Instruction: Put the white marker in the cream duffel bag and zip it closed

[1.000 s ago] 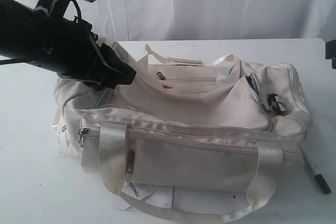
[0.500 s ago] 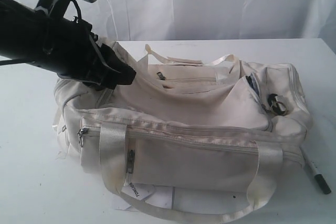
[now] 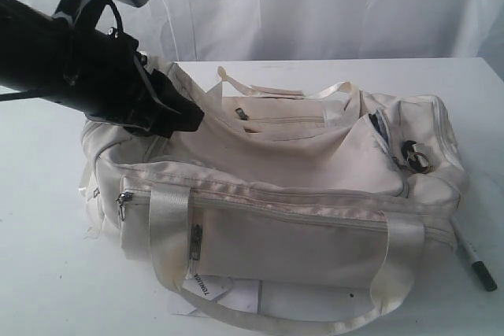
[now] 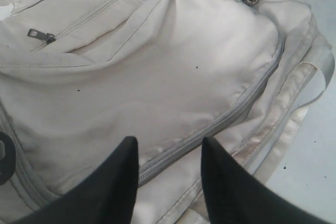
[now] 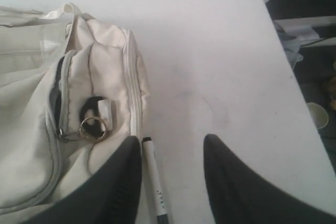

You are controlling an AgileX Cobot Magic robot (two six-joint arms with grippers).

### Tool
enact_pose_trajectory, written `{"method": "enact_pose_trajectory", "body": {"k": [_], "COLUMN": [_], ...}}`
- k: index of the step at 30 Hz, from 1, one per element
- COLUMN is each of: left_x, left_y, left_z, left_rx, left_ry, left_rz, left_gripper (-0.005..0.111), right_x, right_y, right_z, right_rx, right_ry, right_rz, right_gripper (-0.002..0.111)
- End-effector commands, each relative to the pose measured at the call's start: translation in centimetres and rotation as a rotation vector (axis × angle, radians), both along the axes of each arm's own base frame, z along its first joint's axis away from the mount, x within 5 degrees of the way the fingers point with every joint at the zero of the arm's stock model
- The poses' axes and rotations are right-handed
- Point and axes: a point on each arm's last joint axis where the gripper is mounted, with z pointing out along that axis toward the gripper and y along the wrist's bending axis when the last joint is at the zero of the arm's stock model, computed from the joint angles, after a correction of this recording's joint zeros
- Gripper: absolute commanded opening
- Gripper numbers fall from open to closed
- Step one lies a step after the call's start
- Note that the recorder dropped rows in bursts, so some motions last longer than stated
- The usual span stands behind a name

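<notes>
The cream duffel bag [image 3: 299, 186] lies lengthwise on the white table. Its top zipper [image 4: 210, 129] runs between my left gripper's fingers. My left gripper [image 3: 189, 118] hovers open over the bag's left end, holding nothing [image 4: 169, 148]. The white marker [image 3: 475, 260] rests on the table just off the bag's right end, dark cap toward the front. In the right wrist view the marker [image 5: 155, 179] lies between the open jaws of my right gripper [image 5: 172, 144], close beside one finger. That gripper is above the table and holds nothing. A dark gap [image 5: 56, 90] shows at the bag's right end.
A black strap ring with a metal key ring [image 5: 93, 128] hangs at the bag's right end. A paper tag [image 3: 206, 285] and sheet stick out under the bag's front. The table edge [image 5: 283, 51] drops off past the marker, with a cup [image 5: 318, 115] below.
My left arm has stayed still over the bag's left end. The dark piece of the right arm at the exterior view's right edge has left that view.
</notes>
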Motion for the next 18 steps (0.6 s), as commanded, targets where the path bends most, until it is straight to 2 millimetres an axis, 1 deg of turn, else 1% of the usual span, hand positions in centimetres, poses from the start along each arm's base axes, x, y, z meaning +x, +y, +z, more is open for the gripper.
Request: {"method": "enact_pose_trajectory", "body": {"k": [1, 4, 8, 14, 16, 18], "left_x": [-0.2, -0.3, -0.3, -0.3, -0.3, -0.3], "left_y": [-0.2, -0.2, -0.3, -0.3, -0.3, -0.3], "left_z": [0.2, 0.2, 0.1, 0.1, 0.1, 0.1], "left_rx": [-0.008, -0.007, -0.005, -0.005, -0.005, -0.005], "left_ry": [0.015, 0.016, 0.023, 0.025, 0.025, 0.025], "left_rz": [-0.019, -0.020, -0.026, -0.027, -0.027, -0.027], "left_gripper": [0.044, 0.044, 0.044, 0.044, 0.044, 0.044], "right_x": [1.0, 1.9, 3.1, 4.6, 5.1, 5.8], "right_y": [0.2, 0.4, -0.2, -2.8, -3.5, -3.7], "right_z": [-1.2, -2.1, -3.2, -5.4, -5.9, -5.9], "right_rx": [0.039, 0.097, 0.176, 0.294, 0.347, 0.418], "right_ry": [0.082, 0.127, 0.166, 0.238, 0.232, 0.207], "right_rz": [0.026, 0.058, 0.080, 0.066, 0.079, 0.113], "right_gripper": [0.038, 0.038, 0.038, 0.038, 0.038, 0.038]}}
